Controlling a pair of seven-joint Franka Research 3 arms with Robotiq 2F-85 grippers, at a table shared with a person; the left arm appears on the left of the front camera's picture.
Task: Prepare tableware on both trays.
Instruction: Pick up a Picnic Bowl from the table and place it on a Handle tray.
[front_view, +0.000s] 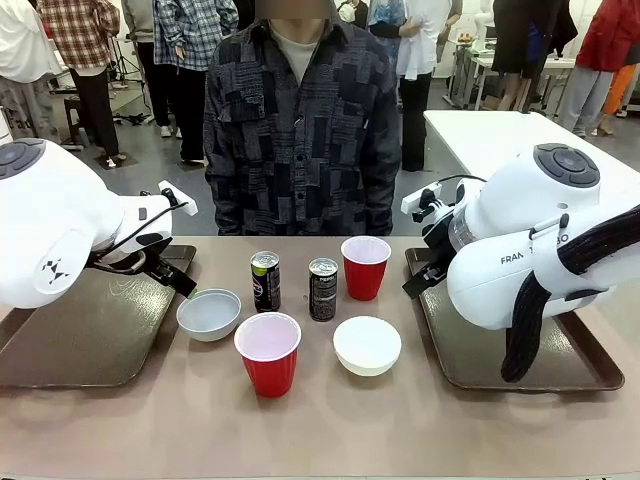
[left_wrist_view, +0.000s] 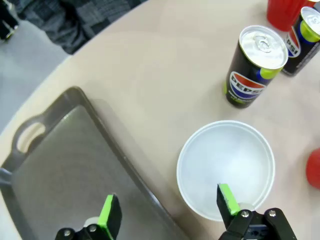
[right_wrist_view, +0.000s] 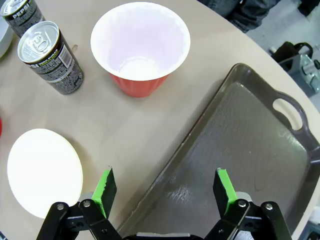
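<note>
Front view: right arm (front_view: 520, 250) hides part of the right tray (front_view: 462, 352).

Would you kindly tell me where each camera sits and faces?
Front: robot's side, facing the person across the table; left arm and right arm show.
Left wrist: looks down on left tray and bowl; open left gripper shows.
Right wrist: looks down on right tray; open right gripper shows.
Both wrist views share the Pepsi can.
</note>
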